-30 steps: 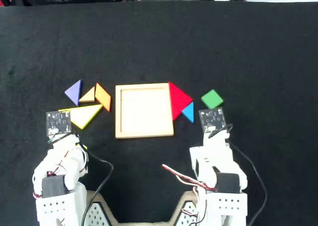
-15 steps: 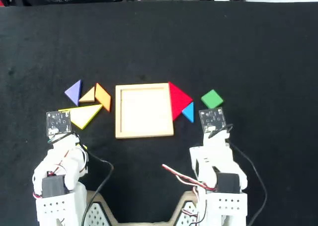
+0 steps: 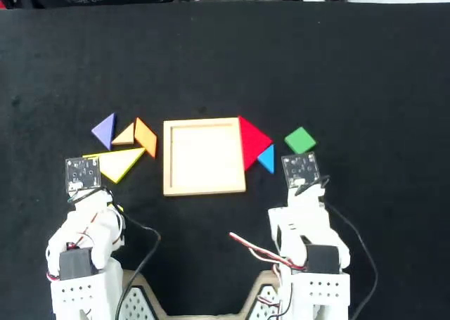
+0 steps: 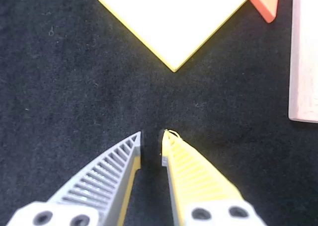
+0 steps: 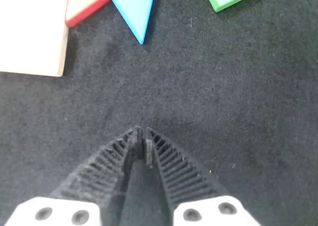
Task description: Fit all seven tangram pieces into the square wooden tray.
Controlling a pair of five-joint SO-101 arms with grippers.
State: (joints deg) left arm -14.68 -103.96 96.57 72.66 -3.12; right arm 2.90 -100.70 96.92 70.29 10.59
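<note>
Wooden square tray (image 3: 204,158) empty, between the arms | large yellow triangle piece (image 4: 174,22) just left of it, dead ahead of left gripper (image 4: 151,142), apex toward claw, long edge crosswise | left gripper slightly open, empty | right gripper (image 5: 142,139) closed, empty, facing small blue triangle (image 5: 135,5)

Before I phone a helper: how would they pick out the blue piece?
Find the square wooden tray. A large red triangle lies along its right side. The blue triangle hugs its robot-side edge: far smaller than the red, three-cornered unlike the green square.

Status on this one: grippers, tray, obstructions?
Left gripper slightly open, empty. Right gripper shut, empty. Tray holds nothing; pieces flank it on both sides. Nothing blocking.
</note>
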